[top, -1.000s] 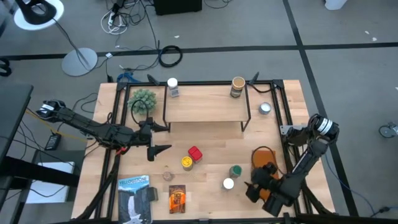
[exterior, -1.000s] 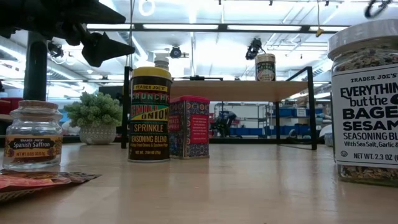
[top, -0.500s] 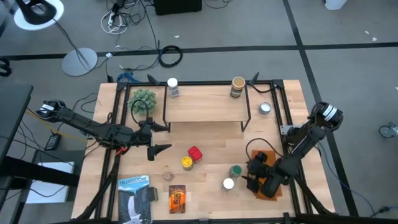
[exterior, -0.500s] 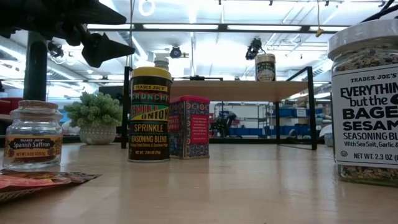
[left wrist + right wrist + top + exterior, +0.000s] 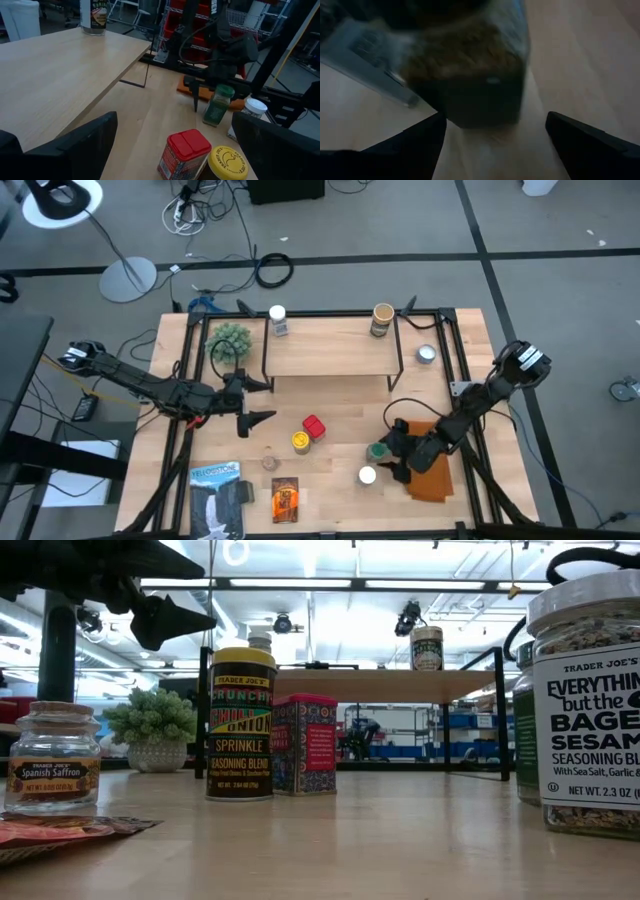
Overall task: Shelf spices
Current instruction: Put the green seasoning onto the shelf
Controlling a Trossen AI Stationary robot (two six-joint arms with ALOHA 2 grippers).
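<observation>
My right gripper (image 5: 389, 452) reaches from the table's right over the folded orange cloth to the green-lid jar (image 5: 377, 451). It is open, with a finger on either side of the jar (image 5: 470, 85), which stands on the table. My left gripper (image 5: 272, 400) hangs open and still, left of the red box (image 5: 313, 426). The yellow-lid jar (image 5: 300, 441), white-lid jar (image 5: 367, 475), small saffron jar (image 5: 270, 463) and dark box (image 5: 285, 499) stand on the table. The shelf (image 5: 330, 352) carries a white-lid jar (image 5: 277, 321) and a tan-lid jar (image 5: 381, 320). My right gripper comes slanting down from the table's right, its fingers (image 5: 196, 99) flanking the upright green-lid jar (image 5: 216, 104) below its lid. I cannot tell whether they touch it.
A silver-lid jar (image 5: 427, 355) stands right of the shelf and a small plant (image 5: 230, 340) left of it. The folded orange cloth (image 5: 433, 476) lies under my right arm. A blue-and-white package (image 5: 217, 498) lies near the front edge. Bare board lies between the shelf and the jars.
My right gripper has swung from the table's near right corner, over the orange cloth, toward the table's left up to the green-lid jar, staying open. In the low view the green-lid jar now shows beside the white-lid jar.
</observation>
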